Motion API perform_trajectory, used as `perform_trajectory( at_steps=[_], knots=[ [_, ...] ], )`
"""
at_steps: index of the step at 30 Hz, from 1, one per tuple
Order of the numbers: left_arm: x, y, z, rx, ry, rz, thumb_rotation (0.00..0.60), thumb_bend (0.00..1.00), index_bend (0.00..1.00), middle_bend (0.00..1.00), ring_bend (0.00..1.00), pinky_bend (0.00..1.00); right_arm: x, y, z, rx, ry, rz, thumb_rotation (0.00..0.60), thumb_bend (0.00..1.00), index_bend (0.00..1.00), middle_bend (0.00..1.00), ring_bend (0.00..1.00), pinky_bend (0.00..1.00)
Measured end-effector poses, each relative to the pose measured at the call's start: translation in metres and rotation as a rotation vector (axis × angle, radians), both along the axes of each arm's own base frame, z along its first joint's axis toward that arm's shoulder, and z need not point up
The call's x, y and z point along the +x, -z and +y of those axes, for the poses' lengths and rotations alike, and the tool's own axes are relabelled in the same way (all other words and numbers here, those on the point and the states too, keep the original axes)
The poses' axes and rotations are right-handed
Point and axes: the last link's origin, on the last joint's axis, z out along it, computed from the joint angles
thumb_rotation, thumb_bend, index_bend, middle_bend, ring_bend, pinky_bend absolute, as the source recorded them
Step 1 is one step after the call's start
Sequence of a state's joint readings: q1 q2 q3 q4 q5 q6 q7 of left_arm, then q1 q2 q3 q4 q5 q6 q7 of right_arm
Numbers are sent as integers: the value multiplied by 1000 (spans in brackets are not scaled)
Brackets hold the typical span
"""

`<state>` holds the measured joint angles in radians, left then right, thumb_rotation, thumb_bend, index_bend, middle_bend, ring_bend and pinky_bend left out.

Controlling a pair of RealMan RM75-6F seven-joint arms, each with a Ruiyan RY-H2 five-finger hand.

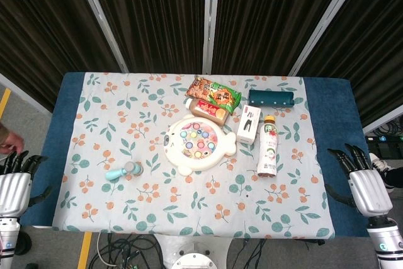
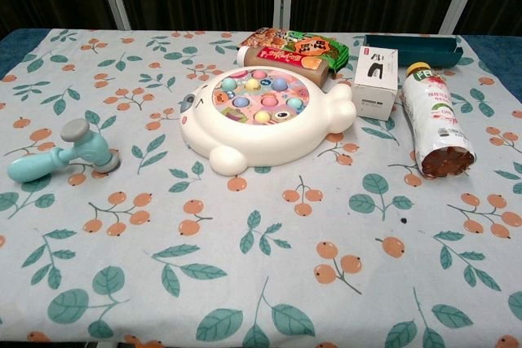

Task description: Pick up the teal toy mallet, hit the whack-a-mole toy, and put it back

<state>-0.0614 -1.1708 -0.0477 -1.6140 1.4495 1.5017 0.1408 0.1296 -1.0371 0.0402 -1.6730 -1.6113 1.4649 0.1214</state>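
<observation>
The teal toy mallet (image 1: pixel 124 171) with grey head ends lies flat on the floral cloth, left of centre; the chest view shows the mallet (image 2: pixel 61 157) at the far left. The white whack-a-mole toy (image 1: pixel 197 143) with pastel buttons sits in the middle of the table, and the chest view shows the toy (image 2: pixel 263 116) close up. My left hand (image 1: pixel 15 181) hangs off the table's left edge, fingers apart, holding nothing. My right hand (image 1: pixel 365 177) hangs off the right edge, likewise spread and holding nothing. Neither hand appears in the chest view.
A bottle (image 1: pixel 268 147) lies on its side right of the toy, beside a white box (image 1: pixel 249 123). Snack packs (image 1: pixel 213 93) and a brown bottle with a red label (image 1: pixel 208 111) sit behind the toy. A dark teal case (image 1: pixel 271 97) lies at the back right.
</observation>
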Motion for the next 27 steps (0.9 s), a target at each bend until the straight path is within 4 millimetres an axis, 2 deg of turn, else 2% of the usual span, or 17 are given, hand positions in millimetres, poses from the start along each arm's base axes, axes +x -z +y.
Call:
perform_trajectory(
  at_steps=[7,15,19,23,27],
  knots=[
    [4,3,5,-8,5,-19,600,195,229,230,99,0,-1,-2,-2,-6,-4,1,600,174,130,189,0,0],
    [25,17,36,-93,75,-141,600,188,238,233,99,15,1,-13,-1,-40,-25,25,600,173,130,190,0,0],
    [38,34,59,-194,101,-221,600,195,266,248,131,80,2,-16,0,-50,-30,30,600,173,130,190,0,0],
    [54,61,82,-313,100,-275,600,204,269,256,156,99,0,-17,1,-52,-24,31,600,173,130,190,0,0],
    [68,86,95,-367,78,-308,600,209,283,258,156,101,-2,-18,1,-54,-16,31,600,173,130,190,0,0]
  ],
)
